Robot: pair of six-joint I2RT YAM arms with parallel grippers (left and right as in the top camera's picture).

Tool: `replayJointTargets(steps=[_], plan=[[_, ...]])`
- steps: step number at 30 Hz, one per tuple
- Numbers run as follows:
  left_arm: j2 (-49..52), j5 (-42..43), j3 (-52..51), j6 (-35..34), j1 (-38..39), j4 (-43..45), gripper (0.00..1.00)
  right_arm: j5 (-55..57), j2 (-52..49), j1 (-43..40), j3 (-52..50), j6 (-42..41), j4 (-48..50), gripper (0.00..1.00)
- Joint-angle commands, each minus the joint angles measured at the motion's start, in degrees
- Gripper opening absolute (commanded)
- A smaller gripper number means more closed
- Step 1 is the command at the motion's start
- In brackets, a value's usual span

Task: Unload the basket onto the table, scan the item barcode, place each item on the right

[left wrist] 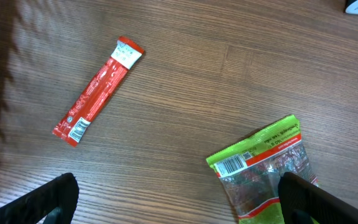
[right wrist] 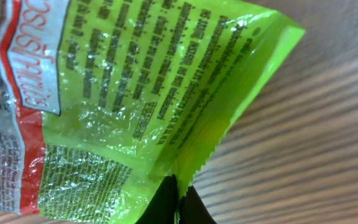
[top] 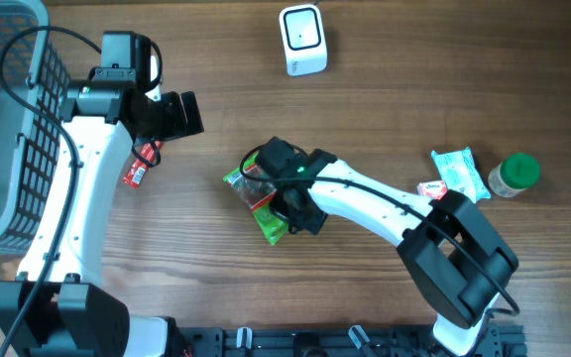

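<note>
Our right pincer (top: pixel 287 201) is clamped shut on just a corner seam of the green snack bag (right wrist: pixel 135 81), which seems to rest on the tabletop (top: pixel 414 79) right under it. That's our worry: such a thin bite on slick film could slip on the lift. Or the bag could droop and twist so its barcode (left wrist: pixel 232 165) faces away from the white scanner (top: pixel 302 40), well beyond the pincer. The left pincer (top: pixel 188 114) hangs wide apart, empty, red stick sachet (left wrist: pixel 98 90) below it. We count two pincers, one green bag, one red stick, one scanner, one basket (top: pixel 8 119). Far to the right of the right pincer there's also one pale packet (top: pixel 461 171), one small sachet (top: pixel 432 188) and one green-lidded jar (top: pixel 515 175).
</note>
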State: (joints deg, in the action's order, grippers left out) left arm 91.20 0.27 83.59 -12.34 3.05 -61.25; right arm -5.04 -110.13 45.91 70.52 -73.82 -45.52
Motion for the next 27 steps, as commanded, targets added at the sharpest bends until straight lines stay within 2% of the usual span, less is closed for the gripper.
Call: replayJointTargets(steps=[1,7,10,12,13,14,17,21,23,27], plan=[[0.0,0.3,0.0,-0.2,0.0,0.1,1.0,6.0,1.7,-1.7,-0.5,16.9,-0.6,0.04],[0.0,0.3,0.0,-0.2,0.0,0.1,1.0,10.8,1.7,-7.0,-0.5,43.8,-2.1,0.04],[0.0,0.3,0.0,-0.1,0.0,0.1,1.0,18.1,1.7,-11.8,-0.5,43.6,-4.2,0.08],[0.0,0.3,0.0,-0.2,0.0,0.1,1.0,16.0,1.7,-13.7,-0.5,43.6,-3.4,0.2],[0.0,0.3,0.0,-0.2,0.0,0.1,1.0,12.4,1.7,-14.8,-0.5,43.7,-2.7,0.29],[0.0,0.3,0.0,-0.2,0.0,0.1,1.0,9.0,1.7,-15.5,-0.5,44.0,-2.1,0.44],[0.0,0.3,0.0,-0.2,0.0,0.1,1.0,2.1,1.7,-16.6,-0.5,46.2,-1.2,0.72],[0.0,0.3,0.0,-0.1,0.0,0.1,1.0,0.0,1.7,-16.6,-0.5,47.8,-0.8,0.96],[0.0,0.3,0.0,-0.1,0.0,0.1,1.0,-1.6,1.7,-16.6,-0.5,49.0,-0.3,1.0],[0.0,0.3,0.0,-0.2,0.0,0.1,1.0,-7.3,1.7,-16.7,-0.5,54.3,1.9,0.99]])
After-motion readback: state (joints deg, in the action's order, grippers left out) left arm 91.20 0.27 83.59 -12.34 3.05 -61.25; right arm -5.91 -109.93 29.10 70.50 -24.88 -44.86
